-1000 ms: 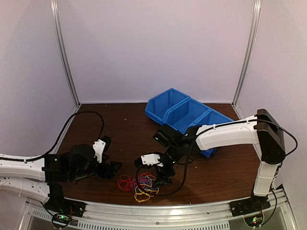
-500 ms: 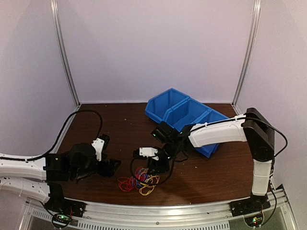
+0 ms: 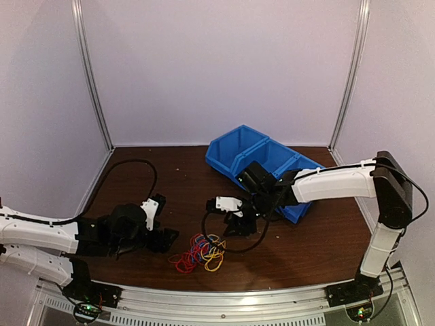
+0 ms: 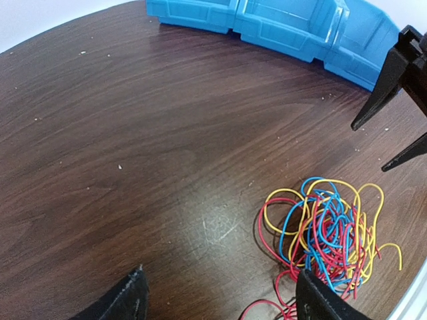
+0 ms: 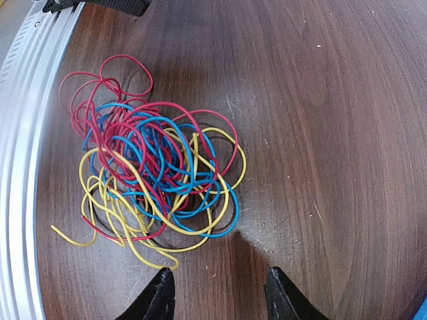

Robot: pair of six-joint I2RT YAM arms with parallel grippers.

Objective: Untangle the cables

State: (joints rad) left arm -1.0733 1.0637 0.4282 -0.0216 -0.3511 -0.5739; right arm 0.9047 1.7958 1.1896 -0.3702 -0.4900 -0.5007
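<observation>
Untangling task, approach stage. The cables (image 5: pixel 157 167), a single knot of red, blue and yellow loops, lie on the brown table (image 3: pixel 170 183) at its near edge, just beside the metal rail (image 3: pixel 238 299). A few red loops and loose yellow ends spread out from the main mass. The left gripper (image 4: pixel 223 297) sits low, just to the left of the knot, with its jaws mostly open and nothing between them. The right gripper (image 5: pixel 220 293) hangs on the far right side of the knot, jaws partly apart over bare wood, also holding nothing. The blue bins (image 3: pixel 265 163) stand well apart at the far right. No loop appears separated yet, so the task is judged to be at its beginning. Probable failures from here are as follows. First, jaws closing into the dense centre would likely take several colours at once, so that a pull lifts or tightens the whole knot and frees nothing. Second, a thin wire pinched against the table may slip from the fingertips. Third, a sideways drag could sweep the stray ends over the rail. Fourth, the right arm's own black cable (image 3: pixel 251 242) droops close beside the knot and could snag a loop.
</observation>
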